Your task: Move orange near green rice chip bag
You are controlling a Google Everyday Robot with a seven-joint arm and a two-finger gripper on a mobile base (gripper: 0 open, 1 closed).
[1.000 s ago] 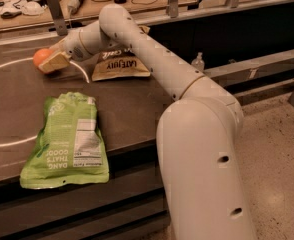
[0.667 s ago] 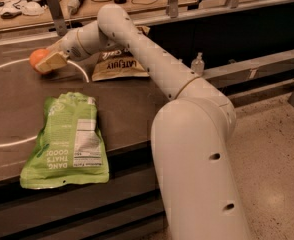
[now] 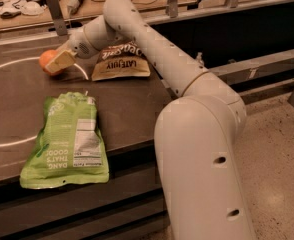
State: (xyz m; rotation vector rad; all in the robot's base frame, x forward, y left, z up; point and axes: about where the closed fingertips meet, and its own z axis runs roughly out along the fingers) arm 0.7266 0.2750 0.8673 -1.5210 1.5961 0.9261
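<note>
The orange (image 3: 46, 59) rests on the dark tabletop at the back left, partly covered by my gripper (image 3: 58, 62). The gripper reaches in from the right on the long white arm, and its pale fingers (image 3: 62, 60) rest open against the orange's right side. The green rice chip bag (image 3: 67, 141) lies flat near the table's front edge, label up, well in front of the orange and apart from it.
A tan-and-brown chip bag (image 3: 121, 62) lies just right of the gripper, under the arm. A white curved line (image 3: 7, 66) is marked on the tabletop (image 3: 132, 109). A cluttered shelf (image 3: 32, 6) runs behind the table. My white base (image 3: 202, 174) stands at the right.
The gripper and the orange first moved slightly left, then shifted right, closer to the tan bag. The green bag has not moved.
</note>
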